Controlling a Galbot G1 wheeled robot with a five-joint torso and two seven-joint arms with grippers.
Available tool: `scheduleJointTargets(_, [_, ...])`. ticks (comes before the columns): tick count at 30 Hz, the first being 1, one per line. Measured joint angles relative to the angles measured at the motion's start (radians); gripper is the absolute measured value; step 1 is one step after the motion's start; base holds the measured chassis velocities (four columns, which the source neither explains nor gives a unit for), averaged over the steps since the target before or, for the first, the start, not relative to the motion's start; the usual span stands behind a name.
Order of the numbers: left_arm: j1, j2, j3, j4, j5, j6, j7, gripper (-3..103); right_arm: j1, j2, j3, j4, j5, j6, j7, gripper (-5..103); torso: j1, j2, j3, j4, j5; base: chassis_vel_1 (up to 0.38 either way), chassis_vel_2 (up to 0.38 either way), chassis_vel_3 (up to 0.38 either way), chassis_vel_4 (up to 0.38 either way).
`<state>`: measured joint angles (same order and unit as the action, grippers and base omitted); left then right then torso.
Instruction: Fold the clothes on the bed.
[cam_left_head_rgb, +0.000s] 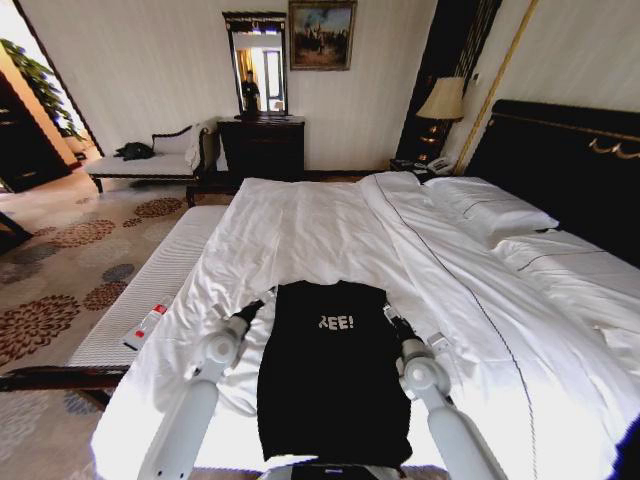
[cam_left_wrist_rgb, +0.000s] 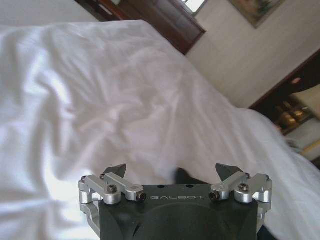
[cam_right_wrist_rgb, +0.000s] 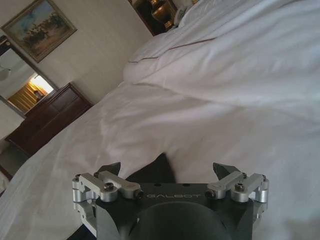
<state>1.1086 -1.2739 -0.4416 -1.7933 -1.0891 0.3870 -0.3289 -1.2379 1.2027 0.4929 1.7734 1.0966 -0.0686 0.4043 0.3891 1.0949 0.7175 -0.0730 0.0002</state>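
A: How do the two grippers stand?

B: Both are spread wide with nothing between the fingers. The left gripper (cam_left_wrist_rgb: 172, 172) shows two dark fingertips (cam_left_wrist_rgb: 116, 170) far apart, and a small black corner of cloth pokes up in the gap without being pinched. The right gripper (cam_right_wrist_rgb: 167, 170) is the same: tips far apart, a black point of cloth rising between them, not clamped.

A: Where are they in the wider picture?

B: In the head view the left gripper (cam_left_head_rgb: 250, 309) sits at the shirt's left edge and the right gripper (cam_left_head_rgb: 395, 322) at its right edge, both near the upper end, with the white arms running back toward the camera.

A: And the T-shirt?

B: The black T-shirt (cam_left_head_rgb: 332, 372) lies flat on the bed (cam_left_head_rgb: 330, 225), near the foot end, as a long upright rectangle with its sides tucked in. White letters read "EE!" near its top. The cover under it is rumpled.

A: What else is around?

B: White pillows (cam_left_head_rgb: 490, 208) lie against the dark headboard (cam_left_head_rgb: 565, 165), and a lamp (cam_left_head_rgb: 443, 100) stands beside it. A white-cushioned bench (cam_left_head_rgb: 150, 285) runs along the bed's left side, with a small white and red object (cam_left_head_rgb: 146, 326) on it. Farther off are a dark dresser (cam_left_head_rgb: 262, 146) with a mirror (cam_left_head_rgb: 255, 62), a painting (cam_left_head_rgb: 321, 34) and a flowered carpet (cam_left_head_rgb: 70, 250).

A: Anything one view adds?

B: The right wrist view shows the painting (cam_right_wrist_rgb: 40, 27) and dresser (cam_right_wrist_rgb: 47, 120) beyond the white cover; the left wrist view shows creased white bedding (cam_left_wrist_rgb: 125, 100).
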Motion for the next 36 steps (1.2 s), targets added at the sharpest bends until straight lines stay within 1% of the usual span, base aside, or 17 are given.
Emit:
scheduleJointTargets(1, [0.000,0.000,0.000,0.000,0.000,0.000,0.000,100,0.000,0.000,0.000,0.000,0.000,0.000,0.000,100,0.000,0.000,0.000,0.0000,0.0000,0.000,0.000,0.000,0.000])
scheduleJointTargets(3, [0.015,0.015,-0.021,-0.012,0.003,0.001,-0.006,100,0.023,-0.055,0.019,-0.018,0.105,-0.036,-0.023,100,0.000,0.000,0.000,-0.0018,-0.0006,0.000,0.000,0.000,0.000])
scheduleJointTargets(4, [0.034,0.021,-0.039,-0.033,0.006,0.002,-0.007,100,0.054,-0.081,0.013,-0.039,0.149,-0.060,-0.037,100,0.000,0.000,0.000,-0.0013,-0.0006,0.000,0.000,0.000,0.000])
scheduleJointTargets(5, [0.045,0.024,-0.048,-0.044,0.008,0.002,-0.007,100,0.075,-0.093,0.003,-0.057,0.163,-0.070,-0.048,100,0.000,0.000,0.000,-0.0010,-0.0003,0.000,0.000,0.000,0.000])
scheduleJointTargets(6, [0.045,0.024,-0.048,-0.044,0.008,0.002,-0.007,100,0.075,-0.093,0.003,-0.057,0.163,-0.070,-0.048,100,0.000,0.000,0.000,-0.0010,-0.0003,0.000,0.000,0.000,0.000])
scheduleJointTargets(8, [0.093,0.031,-0.089,-0.092,0.019,0.001,-0.007,100,0.157,-0.118,-0.044,-0.155,0.160,-0.084,-0.090,100,0.000,0.000,0.000,0.0000,-0.0001,0.000,0.000,0.000,0.000])
scheduleJointTargets(11, [0.136,0.036,-0.118,-0.131,0.028,0.001,-0.007,100,0.227,-0.120,-0.092,-0.246,0.141,-0.086,-0.114,100,0.000,0.000,0.000,0.0000,-0.0002,0.000,0.000,0.000,0.000])
scheduleJointTargets(14, [0.167,0.040,-0.139,-0.156,0.035,0.000,-0.007,100,0.278,-0.113,-0.127,-0.313,0.125,-0.086,-0.127,100,0.000,0.000,0.000,-0.0001,-0.0002,0.000,0.000,0.000,0.000])
scheduleJointTargets(17, [0.204,0.040,-0.170,-0.178,0.051,0.000,-0.006,100,0.335,-0.086,-0.172,-0.394,0.093,-0.086,-0.149,100,0.000,0.000,0.000,-0.0003,0.0000,0.000,0.000,0.000,0.000])
scheduleJointTargets(26, [0.214,0.010,-0.185,-0.190,0.056,-0.001,-0.008,100,0.372,-0.059,-0.197,-0.449,0.070,-0.072,-0.177,101,0.000,0.000,0.000,-0.0007,-0.0003,0.000,0.000,0.000,0.000])
scheduleJointTargets(28, [0.209,0.008,-0.184,-0.185,0.057,-0.001,-0.010,100,0.376,-0.057,-0.197,-0.451,0.071,-0.069,-0.178,92,0.000,0.000,0.000,-0.0007,-0.0002,0.000,0.000,0.000,0.000])
scheduleJointTargets(30, [0.207,0.008,-0.184,-0.184,0.057,-0.001,-0.010,100,0.377,-0.056,-0.197,-0.452,0.071,-0.069,-0.178,92,0.000,0.000,0.000,-0.0007,-0.0002,0.000,0.000,0.000,0.000])
scheduleJointTargets(31, [0.204,0.007,-0.183,-0.179,0.057,-0.002,-0.012,100,0.381,-0.052,-0.197,-0.456,0.072,-0.065,-0.179,87,0.000,0.000,0.000,-0.0005,-0.0004,0.000,0.000,0.000,0.000])
scheduleJointTargets(32, [0.202,0.007,-0.183,-0.175,0.057,-0.003,-0.012,100,0.381,-0.048,-0.195,-0.458,0.072,-0.062,-0.179,76,0.000,0.000,0.000,-0.0004,-0.0002,0.000,0.000,0.000,0.000])
scheduleJointTargets(33, [0.201,0.007,-0.182,-0.173,0.057,-0.004,-0.012,100,0.378,-0.047,-0.192,-0.458,0.071,-0.060,-0.180,76,0.000,0.000,0.000,-0.0002,-0.0001,0.000,0.000,0.000,0.000])
scheduleJointTargets(35, [0.198,0.008,-0.182,-0.168,0.059,-0.006,-0.012,100,0.367,-0.045,-0.188,-0.457,0.064,-0.055,-0.189,65,0.000,0.000,0.000,-0.0005,-0.0002,0.000,0.000,0.000,0.000])
scheduleJointTargets(36, [0.198,0.008,-0.182,-0.168,0.059,-0.006,-0.012,100,0.367,-0.045,-0.188,-0.457,0.064,-0.055,-0.189,65,0.000,0.000,0.000,-0.0005,-0.0002,0.000,0.000,0.000,0.000])
